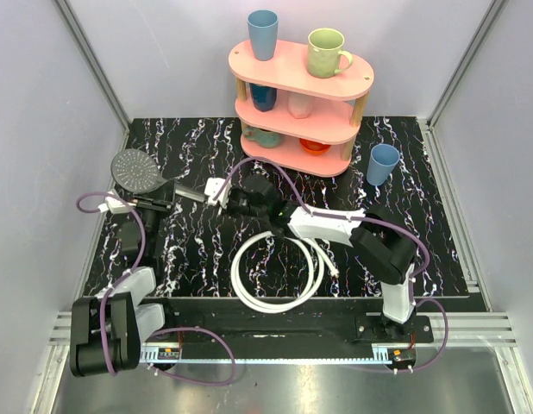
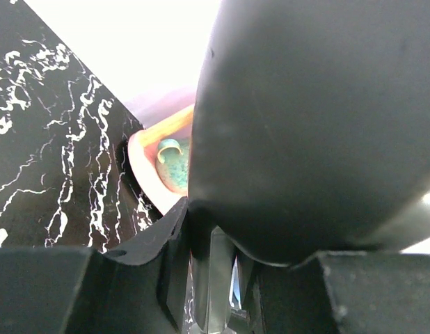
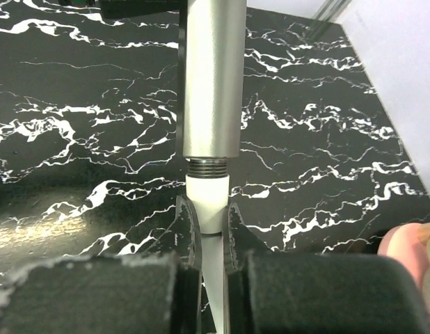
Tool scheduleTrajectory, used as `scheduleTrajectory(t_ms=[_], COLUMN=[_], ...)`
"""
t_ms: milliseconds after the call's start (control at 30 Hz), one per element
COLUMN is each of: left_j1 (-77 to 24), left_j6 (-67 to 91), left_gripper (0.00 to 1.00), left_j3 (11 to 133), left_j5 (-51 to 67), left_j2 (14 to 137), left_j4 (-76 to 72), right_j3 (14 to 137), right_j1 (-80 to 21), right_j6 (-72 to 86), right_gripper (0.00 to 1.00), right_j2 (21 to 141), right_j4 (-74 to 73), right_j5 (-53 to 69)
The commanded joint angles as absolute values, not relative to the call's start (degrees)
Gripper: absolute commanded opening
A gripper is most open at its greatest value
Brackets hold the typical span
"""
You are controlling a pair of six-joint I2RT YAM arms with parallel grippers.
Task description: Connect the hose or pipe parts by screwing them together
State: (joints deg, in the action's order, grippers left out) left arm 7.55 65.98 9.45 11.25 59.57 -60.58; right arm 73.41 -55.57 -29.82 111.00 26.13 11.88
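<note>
So the right gripper (image 3: 206,233) was clenched on the end fitting (image 3: 206,203) of the long white hose (image 1: 237,278), butted against the threaded silver handle (image 3: 213,76) just ahead. The left gripper (image 2: 215,289) was grasping the grey round shower head (image 1: 137,170). Any tilt could've cross-threaded it, imo.

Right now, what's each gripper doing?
left gripper: shut on shower head, at its handle.
right gripper: shut on hose, at its end fitting.
</note>
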Motion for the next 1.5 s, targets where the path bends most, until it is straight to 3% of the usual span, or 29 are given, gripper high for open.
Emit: scheduleTrajectory(t_ms=[0, 233, 700, 1100, 1233, 1267, 1367, 1467], left_j1=[4.6, 2.9, -3.6, -6.8, -6.8, -6.7, -6.7, -6.7], left_j6=[71.5, 72.2, 63.4, 59.3, 59.4, 59.1, 58.1, 57.3], left_gripper=[0.0, 0.0, 0.0, 0.0, 0.0, 0.0, 0.0, 0.0], left_j3=[9.9, 12.6, 11.8, 15.3, 15.4, 15.0, 13.8, 13.2], left_j5=[36.3, 41.7, 39.7, 38.0, 38.0, 37.1, 35.6, 35.0], left_j2=[64.1, 68.7, 67.6, 70.8, 71.9, 71.8, 71.6, 71.6], left_j4=[-82.6, -91.1, -95.4, -95.4, -95.4, -95.4, -95.4, -95.4], right_j3=[80.9, 84.5, 87.6, 86.6, 85.3, 85.2, 84.7, 84.9], right_j1=[-55.4, -51.8, -45.8, -42.4, -41.9, -41.8, -41.3, -40.6], right_j6=[-24.2, -18.8, -8.2, 2.4, 2.5, 2.7, 4.2, 7.1], right_gripper=[0.0, 0.0, 0.0, 0.0, 0.0, 0.07, 0.09, 0.02], right_j2=[107.9, 108.0, 109.8, 113.1, 112.7, 112.3, 112.0, 112.5], right_j4=[25.6, 19.5, 17.9, 23.7, 24.0, 24.0, 24.3, 26.0], right_j5=[27.4, 38.6, 57.5, 65.0, 62.4, 60.9, 59.1, 60.3])
